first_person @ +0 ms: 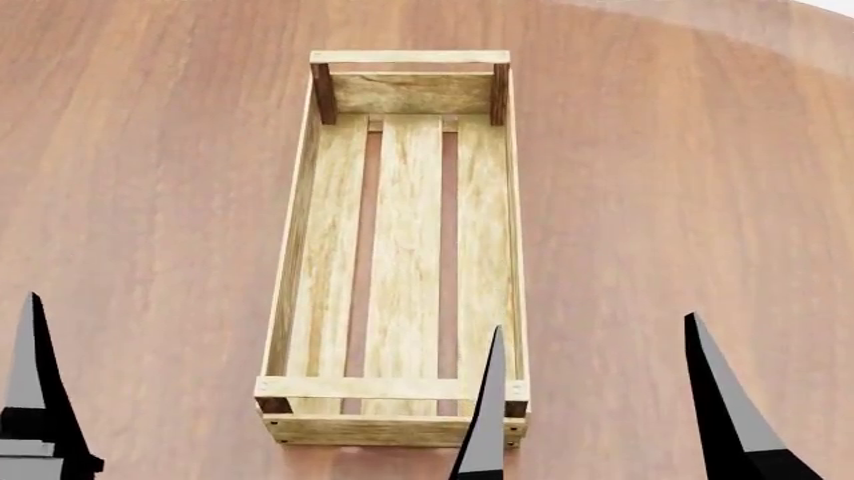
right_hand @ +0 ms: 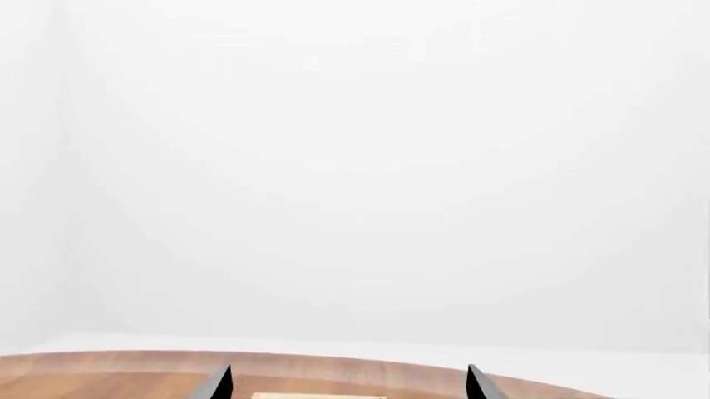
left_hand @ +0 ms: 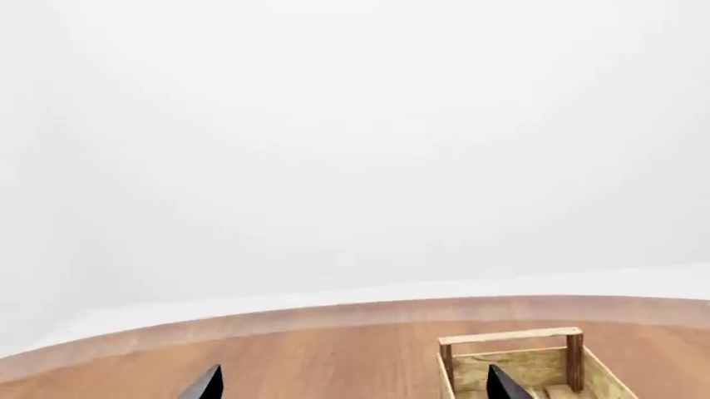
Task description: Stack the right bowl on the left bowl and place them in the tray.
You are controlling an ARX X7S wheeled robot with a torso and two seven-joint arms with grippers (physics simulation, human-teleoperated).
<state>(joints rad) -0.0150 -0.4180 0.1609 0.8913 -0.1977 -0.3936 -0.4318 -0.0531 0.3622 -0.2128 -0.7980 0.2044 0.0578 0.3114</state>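
Head view: tray [first_person: 400, 250] long axis runs away from robot; right hand [first_person: 594, 400] fingers apart, left hand's spread unclear.

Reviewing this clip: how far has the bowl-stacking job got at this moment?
Nothing looks done. The tray sits empty on the wooden table, and no bowl shows in any view. In hand: nothing; the left gripper and right gripper are open, holding nothing. Left: stacking the bowls and placing them in the tray.

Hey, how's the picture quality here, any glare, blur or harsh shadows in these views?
Head view: sharp, evenly lit, with the tray casting almost no shadow on the table. Left wrist view: mostly blank white backdrop, slightly soft. Right wrist view: nearly all white, little detail.
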